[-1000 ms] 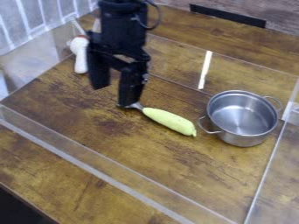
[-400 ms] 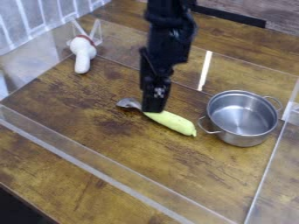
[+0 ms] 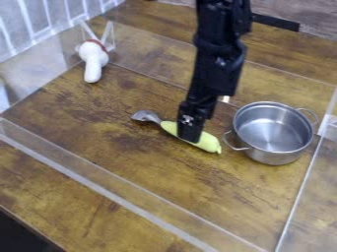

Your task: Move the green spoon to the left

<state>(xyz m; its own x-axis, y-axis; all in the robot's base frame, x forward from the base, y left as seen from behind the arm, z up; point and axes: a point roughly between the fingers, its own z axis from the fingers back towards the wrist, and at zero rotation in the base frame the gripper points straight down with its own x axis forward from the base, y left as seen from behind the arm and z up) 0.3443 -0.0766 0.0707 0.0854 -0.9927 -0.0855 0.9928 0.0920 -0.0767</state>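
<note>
1. Clearly, the steel pot [image 3: 273,134] is the one container with its inside in view; it stands upright on the wooden table [image 3: 99,167], and its mouth faces up.
2. Inside the pot, only bare, shiny metal shows: the round floor and the inner wall, with light and dark reflections.
3. The pot has two thin wire handles, one on the side toward the spoon and one on the far side, near the clear panel at the right of the view.
4. The green spoon [image 3: 199,139] lies on the table outside the pot, just beside it. Its thick yellow-green handle points toward the pot, and its small silver bowl points away, toward the left of the view.
5. The spoon's metal bowl holds nothing that can be made out at this size.
6. The black gripper [image 3: 191,125] is over the spoon's handle, pointing down, with its jaws wide open. It has hold of nothing; whether a fingertip touches the handle cannot be told.
7. The white rounded object [image 3: 93,63] lies well apart from the pot and spoon, toward the upper left of the view, with a small reddish spot near its upper end.
8. Clear panels border the work area on the table.
</note>
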